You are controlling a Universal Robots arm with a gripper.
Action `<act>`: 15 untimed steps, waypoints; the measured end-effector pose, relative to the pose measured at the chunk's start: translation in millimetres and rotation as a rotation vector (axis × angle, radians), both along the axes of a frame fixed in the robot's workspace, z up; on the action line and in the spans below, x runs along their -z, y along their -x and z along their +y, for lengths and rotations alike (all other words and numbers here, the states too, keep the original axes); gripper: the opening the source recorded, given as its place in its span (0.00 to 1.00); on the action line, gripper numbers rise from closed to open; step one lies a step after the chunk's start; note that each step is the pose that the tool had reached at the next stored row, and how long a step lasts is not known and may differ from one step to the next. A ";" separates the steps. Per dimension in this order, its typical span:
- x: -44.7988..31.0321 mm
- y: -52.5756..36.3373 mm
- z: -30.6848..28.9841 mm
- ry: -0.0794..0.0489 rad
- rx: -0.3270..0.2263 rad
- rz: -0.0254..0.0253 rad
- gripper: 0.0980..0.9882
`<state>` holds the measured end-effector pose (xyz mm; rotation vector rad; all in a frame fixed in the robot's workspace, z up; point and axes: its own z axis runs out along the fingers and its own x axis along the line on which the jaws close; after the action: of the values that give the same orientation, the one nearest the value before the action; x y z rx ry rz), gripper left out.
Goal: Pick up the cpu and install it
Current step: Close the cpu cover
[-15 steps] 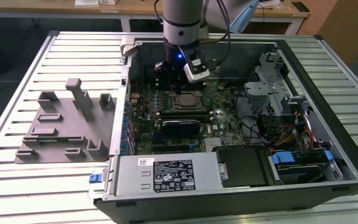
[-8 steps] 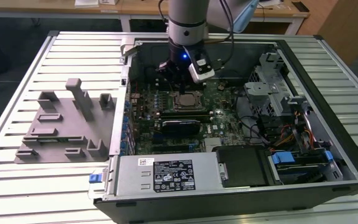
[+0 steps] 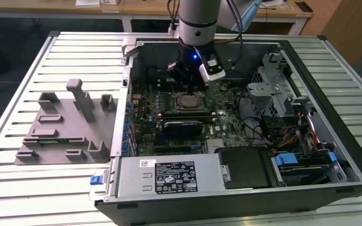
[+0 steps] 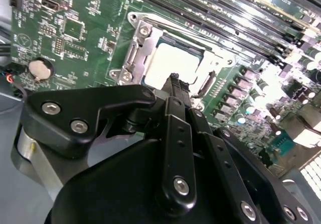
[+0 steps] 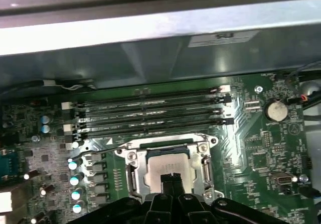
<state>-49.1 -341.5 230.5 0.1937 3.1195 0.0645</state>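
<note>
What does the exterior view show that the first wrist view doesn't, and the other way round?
Exterior view: the whole computer case on the slatted table, a grey holder on the exterior view's left, a silver box with a sticker, and the robot arm reaching in.
First wrist view: a close look at a round silver battery and long black slots.
Both: the green board, the square silver chip sitting in its metal frame, and the black claw right by it.
</note>
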 end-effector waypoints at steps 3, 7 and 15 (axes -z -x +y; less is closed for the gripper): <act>-2.2 -0.1 0.0 0.000 0.000 0.0001 0.01; -8.6 -0.1 0.1 0.000 0.000 0.0000 0.01; -16.6 -0.1 0.1 0.000 0.000 -0.0001 0.01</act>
<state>-49.0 -341.4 247.1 0.1937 3.1194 0.0647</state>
